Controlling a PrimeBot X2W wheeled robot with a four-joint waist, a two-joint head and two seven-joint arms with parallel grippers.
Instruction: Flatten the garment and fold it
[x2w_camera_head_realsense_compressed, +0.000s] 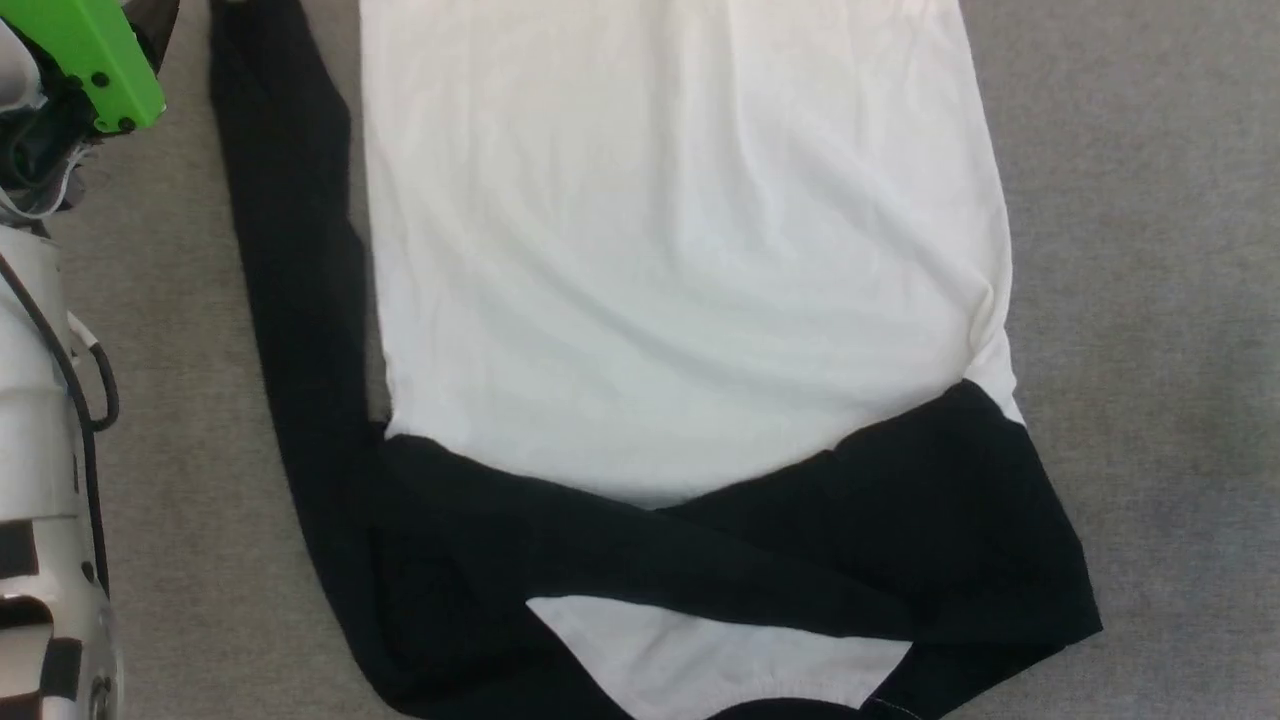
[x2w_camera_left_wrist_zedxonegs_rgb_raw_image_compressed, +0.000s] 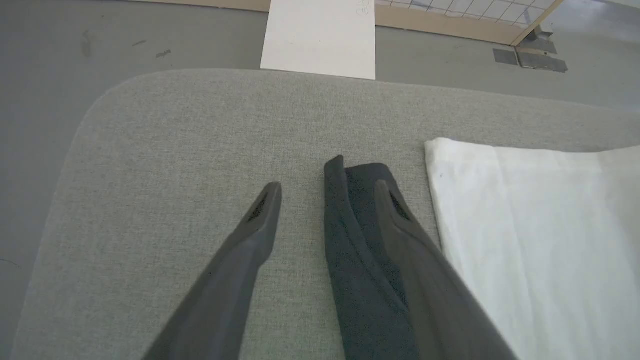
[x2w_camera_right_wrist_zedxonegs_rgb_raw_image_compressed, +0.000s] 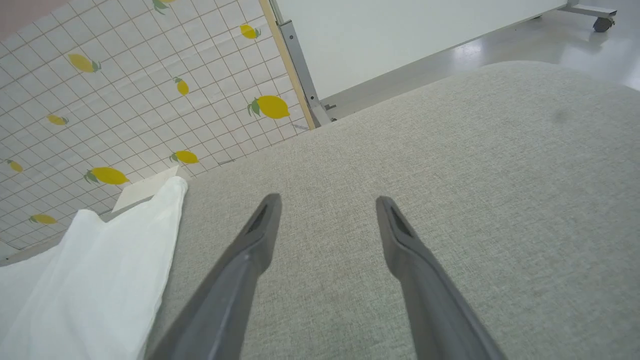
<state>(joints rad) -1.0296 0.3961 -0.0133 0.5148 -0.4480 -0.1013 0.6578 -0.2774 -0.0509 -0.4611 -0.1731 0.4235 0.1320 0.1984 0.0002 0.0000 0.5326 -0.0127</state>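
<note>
At the table's (x2w_camera_head_realsense_compressed: 1150, 300) left edge in the head view stands a pale forearm (x2w_camera_head_realsense_compressed: 40, 450) with a green part (x2w_camera_head_realsense_compressed: 100, 60) at its far end. The left gripper (x2w_camera_left_wrist_zedxonegs_rgb_raw_image_compressed: 328, 186) is over the table's left side with its fingers spread wide and nothing between them. One finger is over bare grey cloth and the other is over the end of the black sleeve (x2w_camera_left_wrist_zedxonegs_rgb_raw_image_compressed: 350, 175). It does not touch the sleeve.

The shirt (x2w_camera_head_realsense_compressed: 680, 250) lies spread on the middle of the table, its white body mostly smooth with faint creases. Its left sleeve (x2w_camera_head_realsense_compressed: 290, 250) runs straight along the table, just beside the white body. At the table's near end, more black cloth (x2w_camera_head_realsense_compressed: 900, 520) lies slantwise across the white, and a patch of white (x2w_camera_head_realsense_compressed: 700, 650) shows below it.

The right gripper (x2w_camera_right_wrist_zedxonegs_rgb_raw_image_compressed: 327, 200) is over the table's bare right side with its fingers also spread and holding nothing. It is apart from the shirt's white hem corner (x2w_camera_right_wrist_zedxonegs_rgb_raw_image_compressed: 100, 275). Beyond the table's far edge stands a tiled screen with yellow lemons (x2w_camera_right_wrist_zedxonegs_rgb_raw_image_compressed: 125, 75).
</note>
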